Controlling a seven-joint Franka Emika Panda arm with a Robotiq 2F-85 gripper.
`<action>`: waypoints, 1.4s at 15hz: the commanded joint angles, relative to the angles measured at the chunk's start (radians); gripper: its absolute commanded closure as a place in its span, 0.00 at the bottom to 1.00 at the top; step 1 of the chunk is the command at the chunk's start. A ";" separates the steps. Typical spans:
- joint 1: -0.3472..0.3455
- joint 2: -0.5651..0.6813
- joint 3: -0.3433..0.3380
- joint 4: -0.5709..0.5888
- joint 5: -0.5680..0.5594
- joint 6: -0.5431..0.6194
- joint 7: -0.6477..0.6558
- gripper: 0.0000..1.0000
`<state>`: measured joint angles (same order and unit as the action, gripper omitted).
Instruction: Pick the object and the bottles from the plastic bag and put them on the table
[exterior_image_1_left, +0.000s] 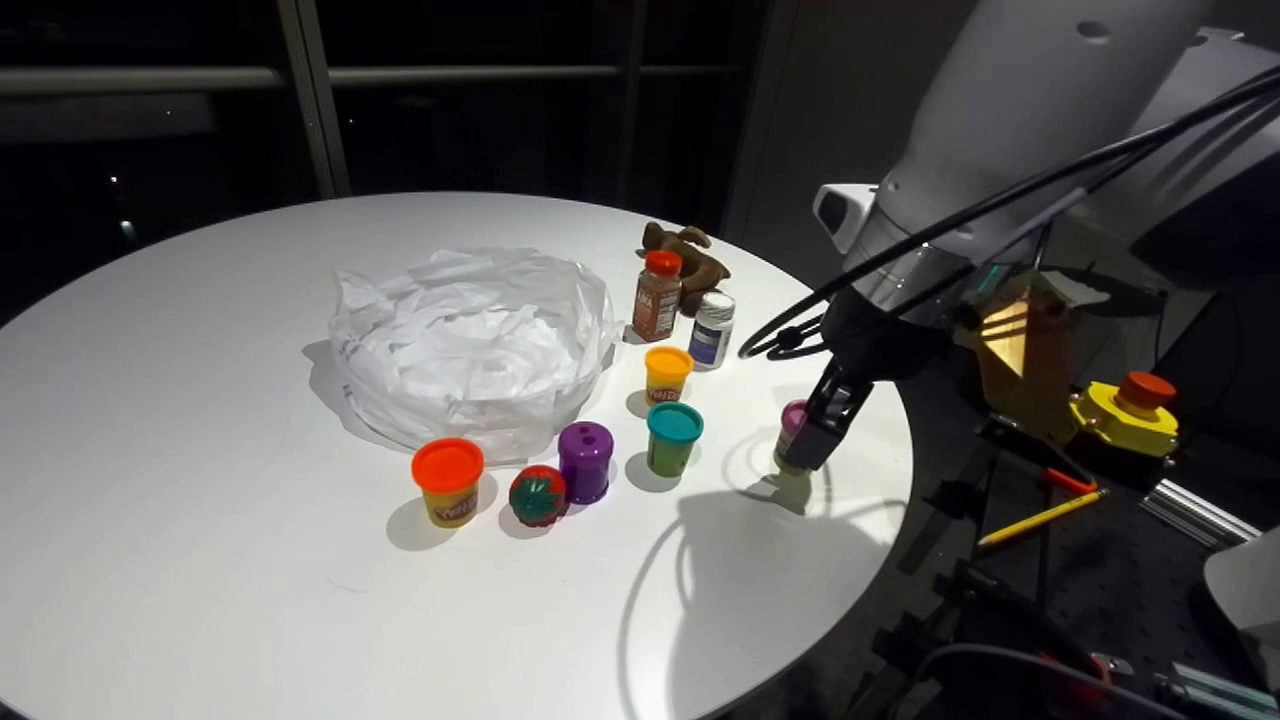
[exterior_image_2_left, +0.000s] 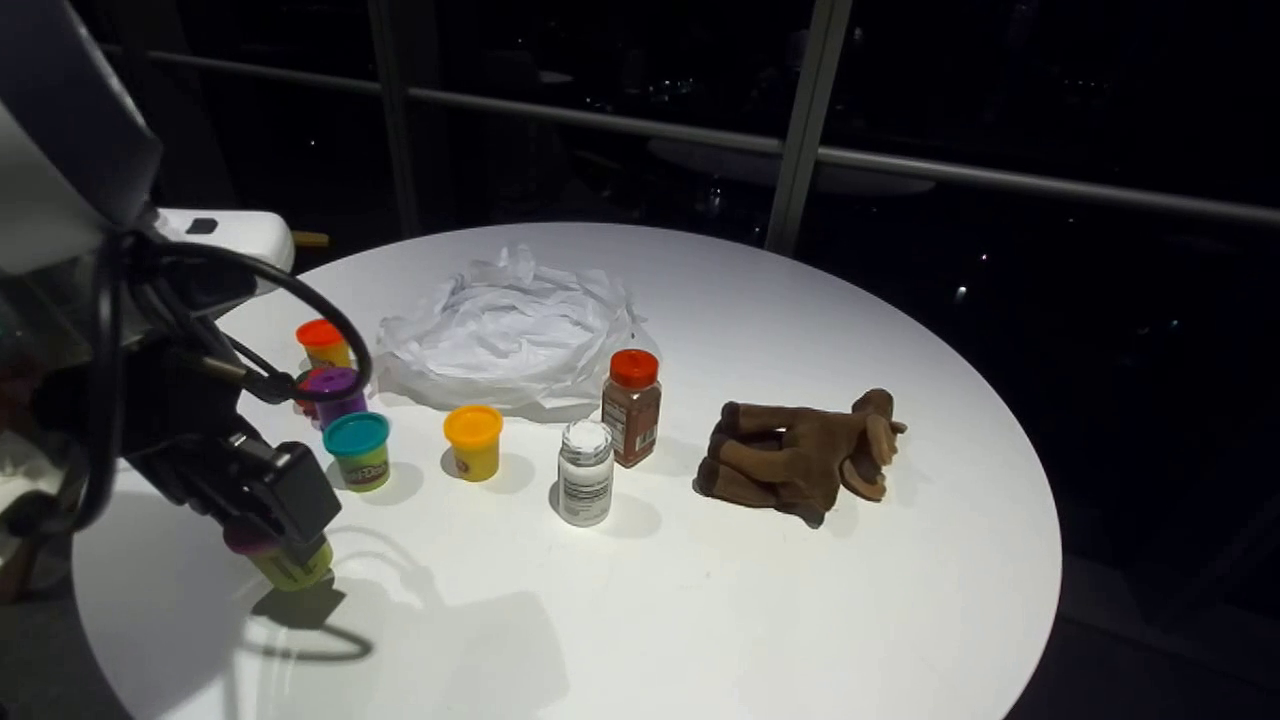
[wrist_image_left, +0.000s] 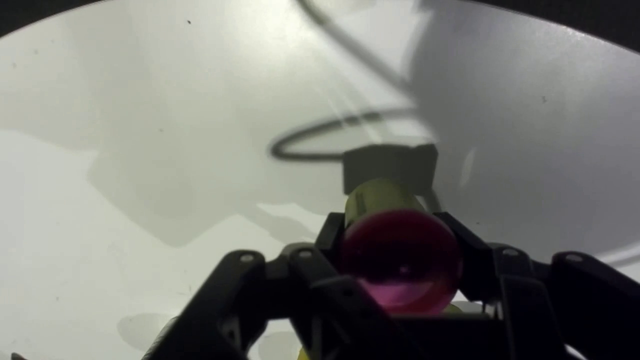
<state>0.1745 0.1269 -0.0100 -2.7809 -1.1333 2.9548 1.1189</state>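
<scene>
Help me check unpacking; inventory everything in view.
table: 1, white, centre
plastic bag: 1, whitish, on table
red-orange-lidded tub: 1, yellow, near bag
amber-lidded tub: 1, yellow, near bag
jar: 1, purple, near bag
ball: 1, red-green, beside jar
teal-lidded tub: 1, green, near jar
red-capped bottle: 1, reddish-brown, near bag
white-capped bottle: 1, white, on table
toy animal: 1, brown, on table
pink-lidded tub: 1, yellow-green, in gripper
pencil: 1, yellow, off table
button box: 1, yellow-red, off table
other gear: count unclear, mixed, off table
window frames: several, grey, behind table
arm: 1, white-black, over table edge
gripper: 1, black, on arm
</scene>
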 joint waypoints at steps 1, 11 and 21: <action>0.042 -0.012 -0.066 0.001 -0.281 0.032 0.273 0.76; 0.038 0.021 0.034 0.089 -0.877 -0.052 1.005 0.08; 0.071 -0.050 0.244 0.084 -0.556 -0.228 0.997 0.00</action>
<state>0.2341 0.1492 0.1711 -2.7018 -1.8795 2.7541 2.2192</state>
